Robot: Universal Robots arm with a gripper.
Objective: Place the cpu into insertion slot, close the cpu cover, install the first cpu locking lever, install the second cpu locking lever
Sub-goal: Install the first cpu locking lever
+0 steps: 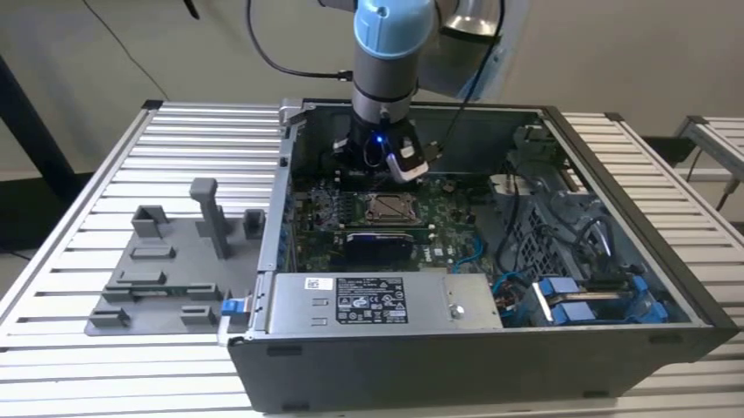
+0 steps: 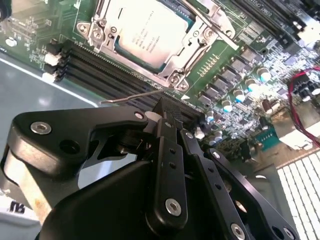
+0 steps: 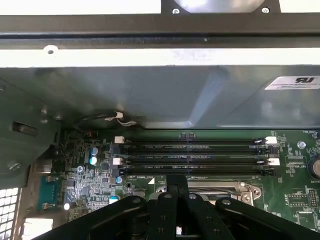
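The cpu (image 2: 150, 30) lies flat in the insertion slot (image 1: 388, 207), its silver-grey top facing up. The cpu cover (image 2: 197, 37) is folded down around it as a silver frame. A thin wire locking lever (image 2: 130, 96) runs out from the socket's corner, above the memory slots, with its free end standing away from the socket. My gripper (image 2: 167, 111) is shut with nothing between its black fingers, and its tip sits right next to that lever. In the exterior view the gripper (image 1: 407, 167) hangs over the board just behind the socket. A socket edge (image 3: 215, 189) shows by the fingers (image 3: 177, 192).
The open computer case (image 1: 605, 331) surrounds the board. Black memory slots (image 3: 195, 157) lie beside the socket, with capacitors (image 2: 235, 95) and red wires (image 2: 300, 85) nearby. A power supply box (image 1: 372, 300) sits at the front. A grey fixture (image 1: 174, 261) stands on the slatted table.
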